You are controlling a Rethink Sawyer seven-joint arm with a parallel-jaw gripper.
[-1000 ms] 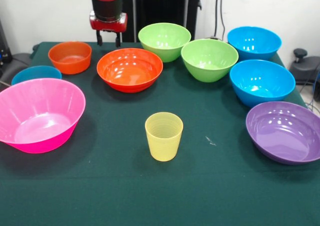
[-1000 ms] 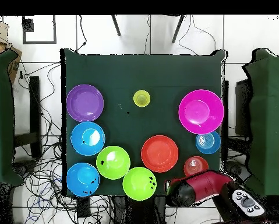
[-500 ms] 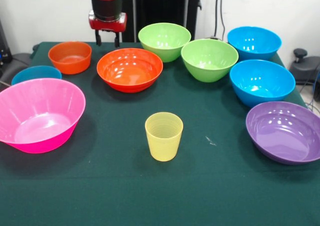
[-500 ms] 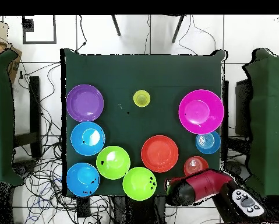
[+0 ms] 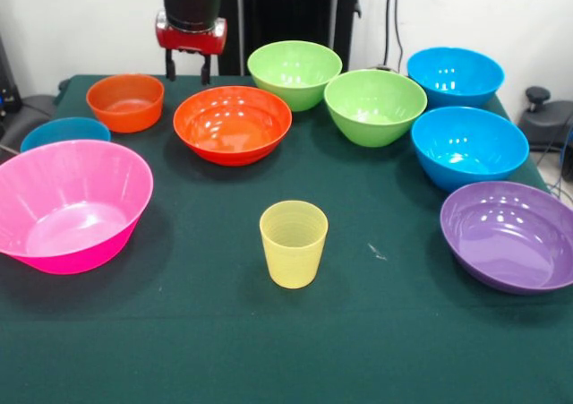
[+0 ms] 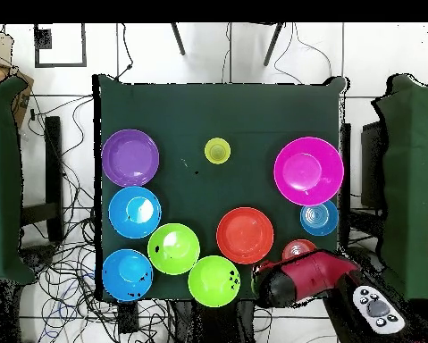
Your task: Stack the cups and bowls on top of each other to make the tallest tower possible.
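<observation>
The gripper (image 5: 187, 67) hung above the far left part of the table (image 5: 376, 332), its two short dark fingers (image 5: 169, 65) spread apart and grasping nothing. It was over the gap between the small orange bowl (image 5: 125, 101) and the large orange bowl (image 5: 233, 124), touching neither. In the overhead view the red and black arm (image 6: 308, 279) covered part of the small orange bowl's rim.

Nothing was stacked; every dish stood alone on the green cloth. The yellow cup (image 5: 293, 243) stood upright near the middle of the table, toward the near side, well apart from the rest. The big pink bowl (image 5: 67, 205) sat flat at the left, with a small blue bowl (image 5: 64, 133) just behind it. Two lime green bowls stood at the far side, one (image 5: 295, 73) behind and left of the other (image 5: 374, 106), close together. Along the right ran a blue bowl (image 5: 455, 75) at the far corner, another blue bowl (image 5: 469, 147) nearer, and the wide purple bowl (image 5: 511, 236) nearest of the three.
</observation>
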